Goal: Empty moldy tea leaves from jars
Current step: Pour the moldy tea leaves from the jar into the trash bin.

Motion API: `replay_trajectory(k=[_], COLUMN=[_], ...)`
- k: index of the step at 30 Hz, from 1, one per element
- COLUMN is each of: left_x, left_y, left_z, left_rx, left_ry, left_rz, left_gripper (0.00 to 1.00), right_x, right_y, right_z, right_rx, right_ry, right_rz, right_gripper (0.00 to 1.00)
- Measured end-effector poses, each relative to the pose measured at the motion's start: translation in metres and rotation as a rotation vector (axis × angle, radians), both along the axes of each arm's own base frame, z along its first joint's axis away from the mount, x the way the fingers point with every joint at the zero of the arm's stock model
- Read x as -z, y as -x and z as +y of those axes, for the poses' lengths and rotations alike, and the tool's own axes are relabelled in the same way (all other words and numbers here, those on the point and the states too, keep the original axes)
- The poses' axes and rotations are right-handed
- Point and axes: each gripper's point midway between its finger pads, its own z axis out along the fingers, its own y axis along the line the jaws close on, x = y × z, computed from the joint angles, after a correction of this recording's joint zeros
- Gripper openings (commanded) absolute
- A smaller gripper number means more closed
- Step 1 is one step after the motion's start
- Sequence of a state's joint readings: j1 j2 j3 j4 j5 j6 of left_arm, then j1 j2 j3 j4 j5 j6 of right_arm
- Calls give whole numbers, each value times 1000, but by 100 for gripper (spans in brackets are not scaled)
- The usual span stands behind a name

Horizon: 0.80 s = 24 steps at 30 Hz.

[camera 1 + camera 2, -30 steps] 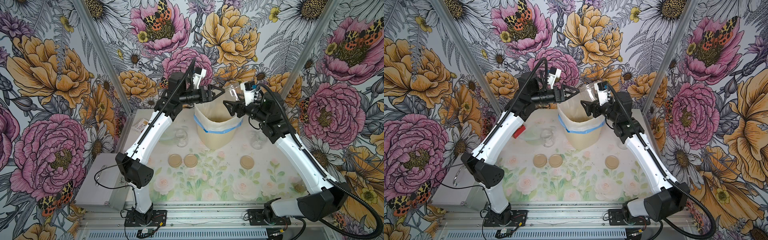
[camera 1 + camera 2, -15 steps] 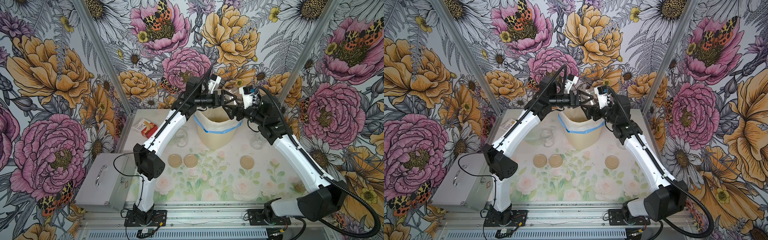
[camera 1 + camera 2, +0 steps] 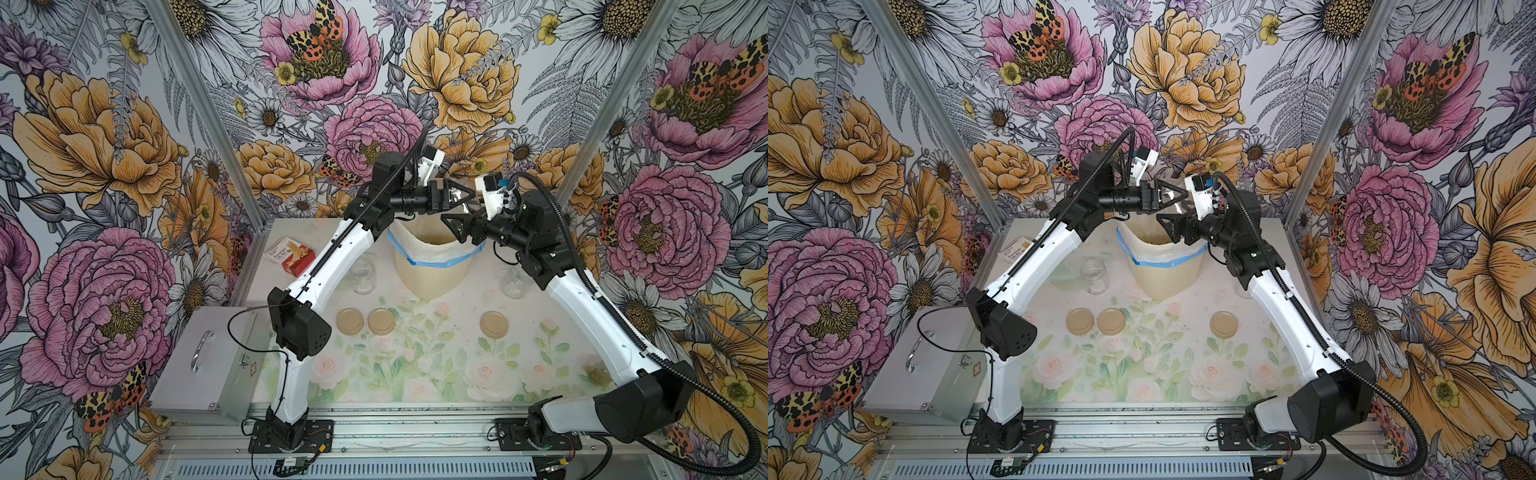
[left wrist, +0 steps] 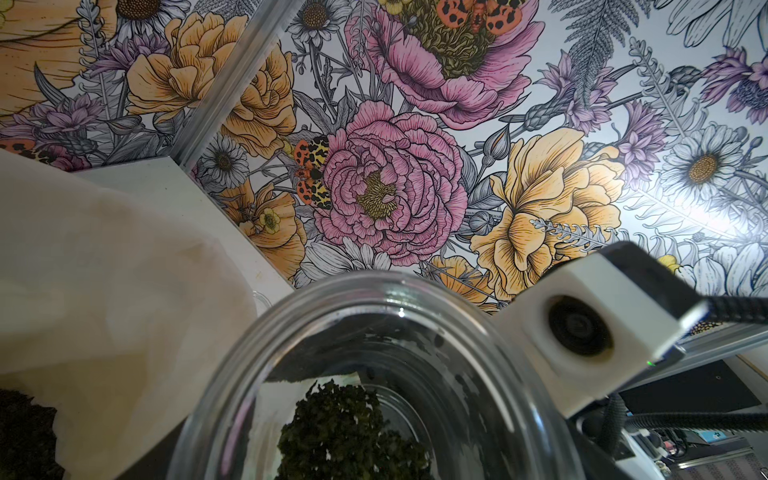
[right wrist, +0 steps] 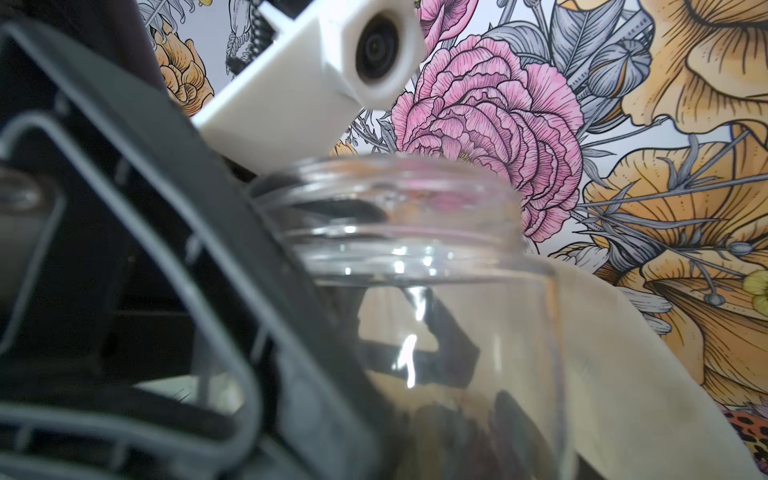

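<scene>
Above the cream ribbed bin (image 3: 432, 270), my right gripper (image 3: 453, 214) is shut on a clear glass jar (image 3: 462, 198). In the left wrist view the jar's rim (image 4: 374, 316) fills the lower middle, and a heap of dark moldy tea leaves (image 4: 349, 432) lies inside. My left gripper (image 3: 471, 195) has come up against the same jar. One of its black fingers (image 5: 249, 270) lies along the glass (image 5: 457, 311), and another dark shape shows through it. How hard it presses does not show. Two more jars (image 3: 362, 272) (image 3: 513, 283) stand empty beside the bin.
Three tan lids (image 3: 350, 321) (image 3: 381, 321) (image 3: 494, 324) lie in a row in front of the bin. A red and white box (image 3: 291, 255) sits at the back left. A silver metal case (image 3: 208, 370) rests off the table's left edge. Dark leaves (image 4: 20, 432) show inside the bin's liner (image 4: 124, 291).
My left arm has reached to the right and brought its gripper onto the jar that the right gripper holds over the bin. The jar has come down a little.
</scene>
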<state>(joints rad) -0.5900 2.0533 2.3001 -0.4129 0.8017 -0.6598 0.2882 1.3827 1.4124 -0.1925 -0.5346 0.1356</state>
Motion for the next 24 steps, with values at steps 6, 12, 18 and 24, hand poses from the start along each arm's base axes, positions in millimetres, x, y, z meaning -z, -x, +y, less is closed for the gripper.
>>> replay_trajectory(k=[6,12,18,24], left_x=[0,-2,-16,-18], left_y=[-1,0,-5,-10], left_z=[1,-1,6,9], left_rx=[-8,-14,-62,-92], left_ry=[3,13,64,89], left_rz=[20,84,204,296], left_gripper=[60,59,57,57], right_x=[1,-2,-18,-19], right_y=[-2,3,6,3], right_z=[-2,-8,-13,-15], right_rx=[18,51,70,86], right_ry=[-6,-18,-21,-28], right_rz=[9,-22,-103,-128], right_gripper=[80,92,95,100])
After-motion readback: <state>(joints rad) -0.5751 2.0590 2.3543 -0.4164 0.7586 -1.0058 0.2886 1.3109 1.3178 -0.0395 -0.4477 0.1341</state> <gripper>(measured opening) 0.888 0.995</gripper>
